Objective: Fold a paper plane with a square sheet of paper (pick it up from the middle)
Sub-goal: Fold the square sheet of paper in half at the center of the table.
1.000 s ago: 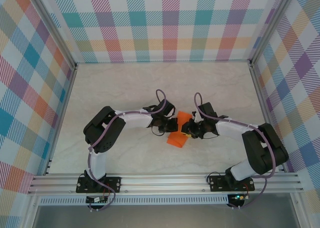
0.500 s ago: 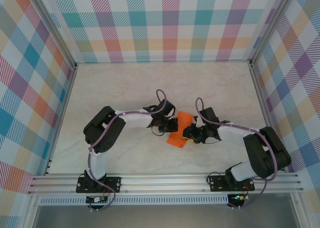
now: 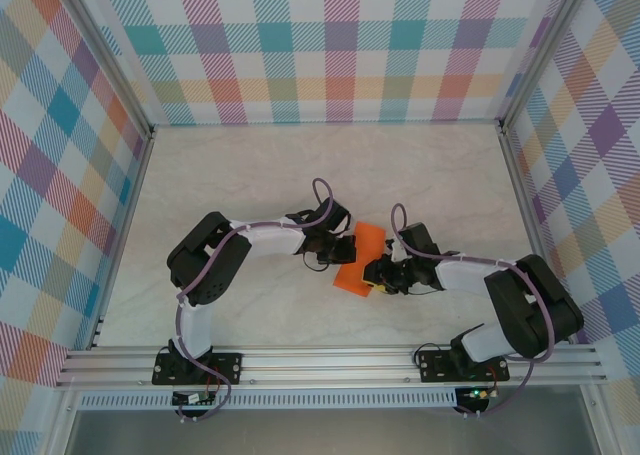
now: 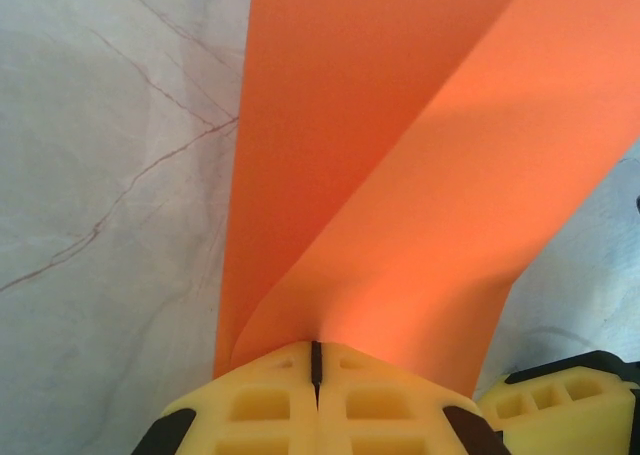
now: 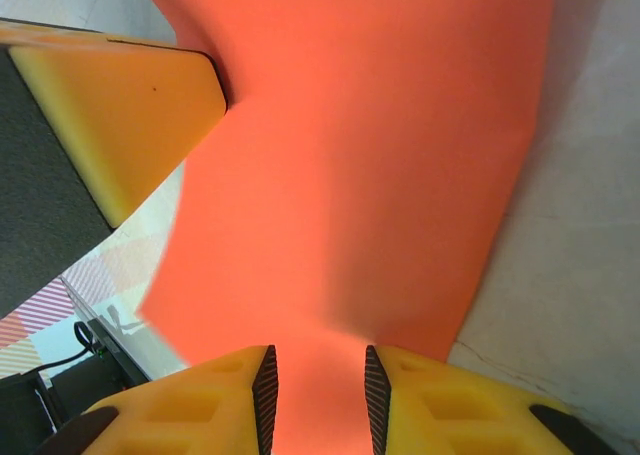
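The square sheet of paper is bright orange, folded over into a narrow strip, and lies mid-table between the two arms. My left gripper is shut on its left edge. In the left wrist view the two layers of paper fan out from the closed seam of the gripper. My right gripper sits at the paper's near right side. In the right wrist view its jaws stand apart with the paper lying in the gap. The paper plane as a finished dart is not in view.
Marble-patterned tabletop with checked walls on three sides and an aluminium rail along the near edge. The left gripper's yellow finger shows at the upper left of the right wrist view, and the right gripper's finger at the lower right of the left wrist view.
My right gripper has slid toward the near edge along the paper's right side and its jaws have parted a little. The left gripper has kept its hold in place.
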